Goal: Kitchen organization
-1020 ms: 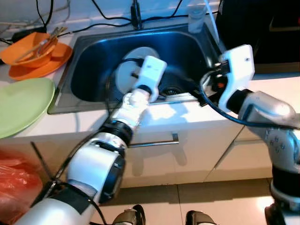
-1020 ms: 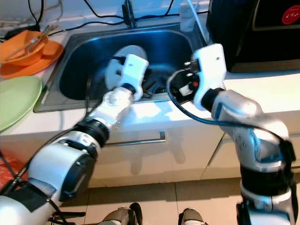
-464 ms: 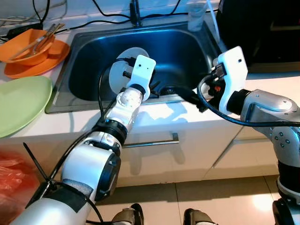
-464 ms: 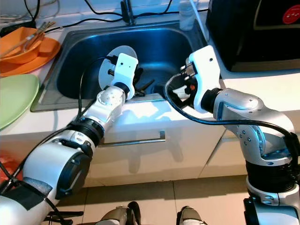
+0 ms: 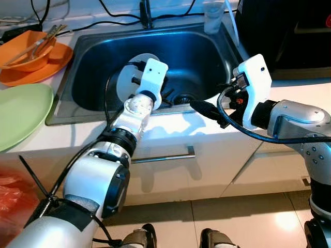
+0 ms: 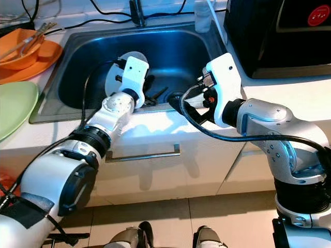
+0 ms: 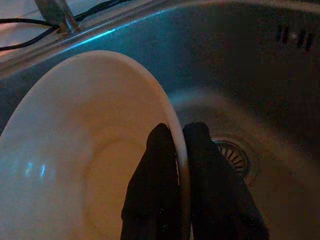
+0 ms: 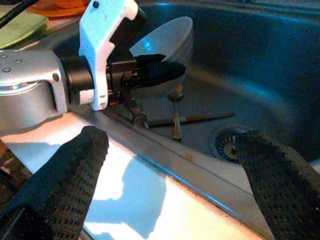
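Observation:
A white bowl (image 7: 90,150) stands tilted on its side inside the steel sink (image 5: 207,57), left of the drain (image 7: 232,155). My left gripper (image 7: 177,132) is shut on the bowl's rim, one finger inside and one outside. In the left eye view the bowl (image 5: 129,77) shows behind the left wrist housing. My right gripper (image 8: 172,140) stands open over the sink's front edge, to the right of the left gripper (image 8: 160,72), holding nothing. A spoon and a thin stick (image 8: 175,120) lie on the sink floor by the drain.
A green plate (image 5: 20,113) and an orange bowl with chopsticks (image 5: 28,46) on an orange plate (image 5: 54,64) sit on the left counter. A black appliance (image 5: 289,31) stands at the right. The faucet (image 5: 146,13) and a clear cup (image 5: 213,13) are behind the sink.
The right gripper has barely moved at the sink's front edge. The left gripper still holds the bowl in about the same spot. The camera shifted slightly.

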You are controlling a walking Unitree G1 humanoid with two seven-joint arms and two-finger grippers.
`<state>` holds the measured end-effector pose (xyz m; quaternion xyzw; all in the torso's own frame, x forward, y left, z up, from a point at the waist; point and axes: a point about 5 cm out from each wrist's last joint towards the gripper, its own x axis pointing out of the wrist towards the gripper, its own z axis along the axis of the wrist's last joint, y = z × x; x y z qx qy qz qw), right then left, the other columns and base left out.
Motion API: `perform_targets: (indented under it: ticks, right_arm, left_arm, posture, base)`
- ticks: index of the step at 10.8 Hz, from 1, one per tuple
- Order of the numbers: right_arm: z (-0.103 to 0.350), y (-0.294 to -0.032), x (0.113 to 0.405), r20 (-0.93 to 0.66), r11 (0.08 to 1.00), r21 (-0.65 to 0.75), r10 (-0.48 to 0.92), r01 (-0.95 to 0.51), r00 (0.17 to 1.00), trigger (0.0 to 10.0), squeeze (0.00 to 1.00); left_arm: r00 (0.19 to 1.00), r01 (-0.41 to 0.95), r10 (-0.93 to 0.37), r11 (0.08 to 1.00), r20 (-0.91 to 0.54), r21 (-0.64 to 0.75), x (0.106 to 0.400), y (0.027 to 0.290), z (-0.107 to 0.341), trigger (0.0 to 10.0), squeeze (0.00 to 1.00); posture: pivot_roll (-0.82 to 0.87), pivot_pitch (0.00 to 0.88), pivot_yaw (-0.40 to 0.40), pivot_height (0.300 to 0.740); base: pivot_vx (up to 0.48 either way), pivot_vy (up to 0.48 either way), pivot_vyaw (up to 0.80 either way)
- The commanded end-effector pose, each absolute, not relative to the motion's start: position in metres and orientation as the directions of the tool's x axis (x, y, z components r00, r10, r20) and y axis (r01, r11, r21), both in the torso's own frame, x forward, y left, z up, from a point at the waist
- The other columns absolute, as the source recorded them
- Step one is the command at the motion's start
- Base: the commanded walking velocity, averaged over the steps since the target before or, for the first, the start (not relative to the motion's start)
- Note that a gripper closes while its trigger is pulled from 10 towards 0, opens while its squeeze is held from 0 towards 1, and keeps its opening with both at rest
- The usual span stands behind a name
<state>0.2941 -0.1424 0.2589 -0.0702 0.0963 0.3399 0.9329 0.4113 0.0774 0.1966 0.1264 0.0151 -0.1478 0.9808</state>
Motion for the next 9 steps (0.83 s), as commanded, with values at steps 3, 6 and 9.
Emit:
perform_targets:
  ticks: [3, 6, 9]
  right_arm:
    - [0.267, -0.134, 0.291, -0.203, 0.735, -0.075, 0.651, -0.674, 0.732, 10.0, 0.16]
    - [0.268, -0.134, 0.291, -0.191, 0.741, -0.074, 0.646, -0.667, 0.739, 10.0, 0.16]
    - [0.268, -0.127, 0.285, -0.168, 0.741, -0.054, 0.654, -0.67, 0.737, 10.0, 0.16]
  left_arm:
    - [0.965, 0.242, -0.205, 0.936, -0.162, 0.254, 0.411, 0.095, 0.181, 10.0, 0.0]
    - [0.971, 0.218, -0.186, 0.948, -0.15, 0.231, 0.414, 0.098, 0.188, 10.0, 0.0]
    - [0.971, 0.201, -0.164, 0.954, -0.172, 0.223, 0.414, 0.102, 0.186, 10.0, 0.0]
  posture:
    - [-0.29, 0.188, 0.092, 0.74]
    - [-0.29, 0.186, 0.093, 0.74]
    - [-0.3, 0.191, 0.109, 0.74]
  base:
    - [0.0, 0.0, 0.0]
    - [0.0, 0.0, 0.0]
    - [0.0, 0.0, 0.0]
